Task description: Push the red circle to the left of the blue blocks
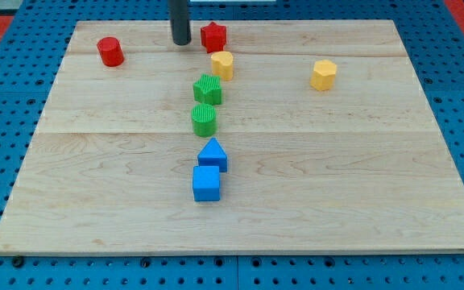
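The red circle (110, 51) stands near the view's top left of the wooden board (377, 201). The blue blocks sit low in the middle: a blue triangle (213, 154) with a blue cube (206, 184) just below it. My tip (181, 42) is at the view's top, well right of the red circle and just left of a red star (213, 36). It touches no block.
A yellow block (222, 64) lies below the red star. A green block (208, 89) and a green circle (204, 119) form a column above the blue triangle. Another yellow block (324, 75) sits at the right.
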`<move>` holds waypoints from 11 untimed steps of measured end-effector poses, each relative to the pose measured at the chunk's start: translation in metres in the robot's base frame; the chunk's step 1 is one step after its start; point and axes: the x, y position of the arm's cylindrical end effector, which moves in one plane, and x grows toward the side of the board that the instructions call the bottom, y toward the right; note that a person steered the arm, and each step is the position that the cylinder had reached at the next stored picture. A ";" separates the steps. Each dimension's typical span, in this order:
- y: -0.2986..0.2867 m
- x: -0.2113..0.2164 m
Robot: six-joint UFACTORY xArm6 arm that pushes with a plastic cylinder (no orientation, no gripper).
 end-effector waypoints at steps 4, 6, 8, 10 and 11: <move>-0.096 -0.015; -0.089 0.117; -0.154 0.067; -0.111 0.164; -0.108 0.169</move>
